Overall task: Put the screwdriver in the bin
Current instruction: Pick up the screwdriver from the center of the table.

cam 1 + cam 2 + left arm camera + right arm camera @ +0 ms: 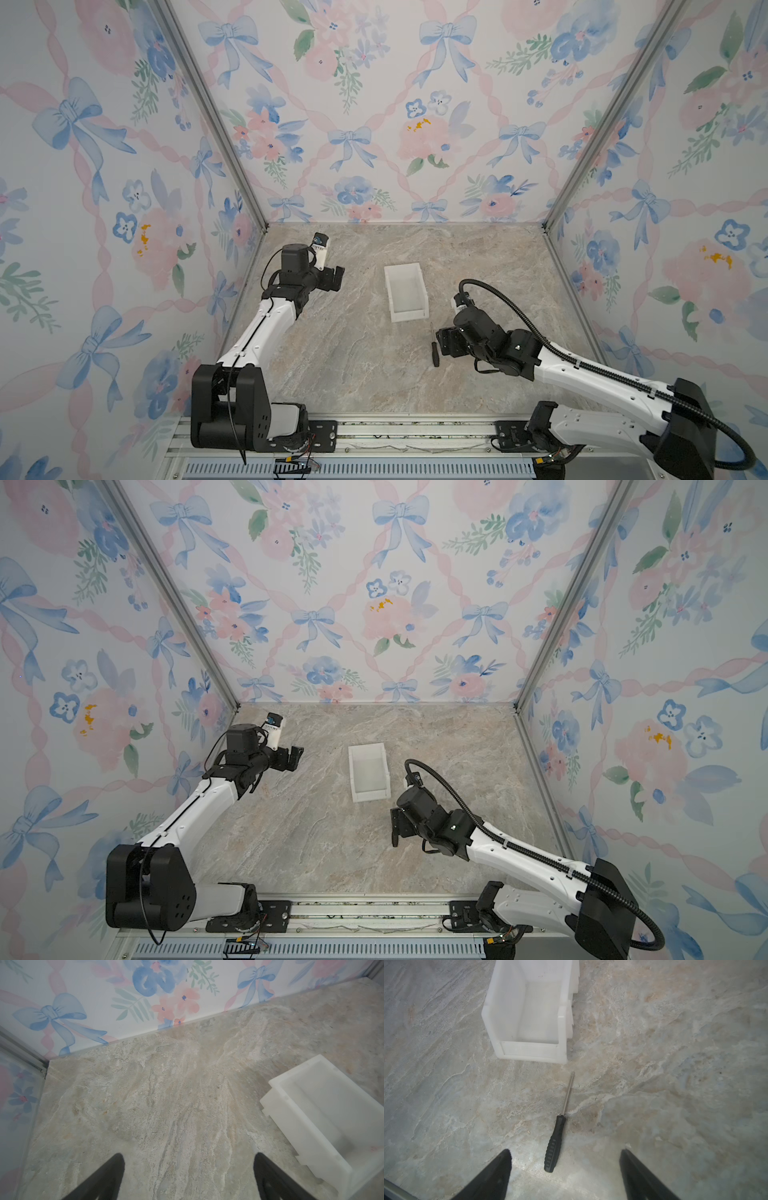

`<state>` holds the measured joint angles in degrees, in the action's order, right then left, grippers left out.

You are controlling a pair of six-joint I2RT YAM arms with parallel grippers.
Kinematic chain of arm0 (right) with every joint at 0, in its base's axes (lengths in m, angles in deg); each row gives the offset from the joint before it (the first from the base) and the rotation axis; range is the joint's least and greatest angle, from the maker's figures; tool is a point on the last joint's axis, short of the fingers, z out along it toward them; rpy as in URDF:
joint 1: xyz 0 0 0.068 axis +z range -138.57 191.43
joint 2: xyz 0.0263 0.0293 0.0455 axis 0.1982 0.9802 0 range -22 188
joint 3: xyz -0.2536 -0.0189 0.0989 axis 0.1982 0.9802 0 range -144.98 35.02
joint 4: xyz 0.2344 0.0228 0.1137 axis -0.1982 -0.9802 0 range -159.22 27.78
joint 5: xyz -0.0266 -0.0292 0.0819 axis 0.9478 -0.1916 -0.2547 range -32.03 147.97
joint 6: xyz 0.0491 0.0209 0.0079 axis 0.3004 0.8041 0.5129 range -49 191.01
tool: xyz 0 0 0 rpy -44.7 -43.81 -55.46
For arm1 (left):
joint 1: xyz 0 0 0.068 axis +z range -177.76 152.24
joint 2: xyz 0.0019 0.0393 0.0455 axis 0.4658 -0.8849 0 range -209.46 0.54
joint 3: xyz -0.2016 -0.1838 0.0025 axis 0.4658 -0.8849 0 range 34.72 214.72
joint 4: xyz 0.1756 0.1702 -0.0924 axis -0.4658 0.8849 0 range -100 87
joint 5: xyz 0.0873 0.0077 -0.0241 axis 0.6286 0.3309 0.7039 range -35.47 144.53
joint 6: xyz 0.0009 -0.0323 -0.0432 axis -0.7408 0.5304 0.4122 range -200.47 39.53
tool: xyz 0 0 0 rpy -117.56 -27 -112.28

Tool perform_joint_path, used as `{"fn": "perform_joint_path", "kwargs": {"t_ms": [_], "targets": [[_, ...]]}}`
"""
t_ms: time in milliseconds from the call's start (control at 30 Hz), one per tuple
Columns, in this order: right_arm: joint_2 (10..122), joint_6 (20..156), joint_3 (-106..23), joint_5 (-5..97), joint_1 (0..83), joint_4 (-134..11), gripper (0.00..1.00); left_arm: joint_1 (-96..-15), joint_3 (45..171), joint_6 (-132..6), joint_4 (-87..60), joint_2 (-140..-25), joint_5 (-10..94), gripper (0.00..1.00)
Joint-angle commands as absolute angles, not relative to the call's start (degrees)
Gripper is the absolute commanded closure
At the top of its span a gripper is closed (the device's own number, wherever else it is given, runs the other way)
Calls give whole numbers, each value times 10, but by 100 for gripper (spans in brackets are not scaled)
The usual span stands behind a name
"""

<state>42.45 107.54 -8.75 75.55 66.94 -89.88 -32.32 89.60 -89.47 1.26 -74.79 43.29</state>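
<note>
The right end effector [565, 1153] hangs with jaws spread either side of the screwdriver [554, 1142] handle, not touching, lined up for a pinch I'd say. It's lying flat on the table [675, 1105] at 5 o'clock of the bin [529, 1051], tip aimed at 12 toward the low lip. The left end effector [189, 1157] sits at the bin's 9 o'clock, jaws apart, empty, probably parked clear.
</note>
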Motion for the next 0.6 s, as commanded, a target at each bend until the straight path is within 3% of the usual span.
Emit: {"fn": "perform_joint_path", "kwargs": {"t_ms": [0, 433, 567], "targets": [[449, 1159, -84, 784, 699, -966, 19, -347, 920, -967, 166, -734, 387, 2], [636, 1165, -143, 697, 699, -910, 40, -367, 931, -962, 206, -702, 372, 2], [676, 1166, -157, 689, 697, -908, 41, -367, 933, -957, 206, -700, 373, 2]]}}
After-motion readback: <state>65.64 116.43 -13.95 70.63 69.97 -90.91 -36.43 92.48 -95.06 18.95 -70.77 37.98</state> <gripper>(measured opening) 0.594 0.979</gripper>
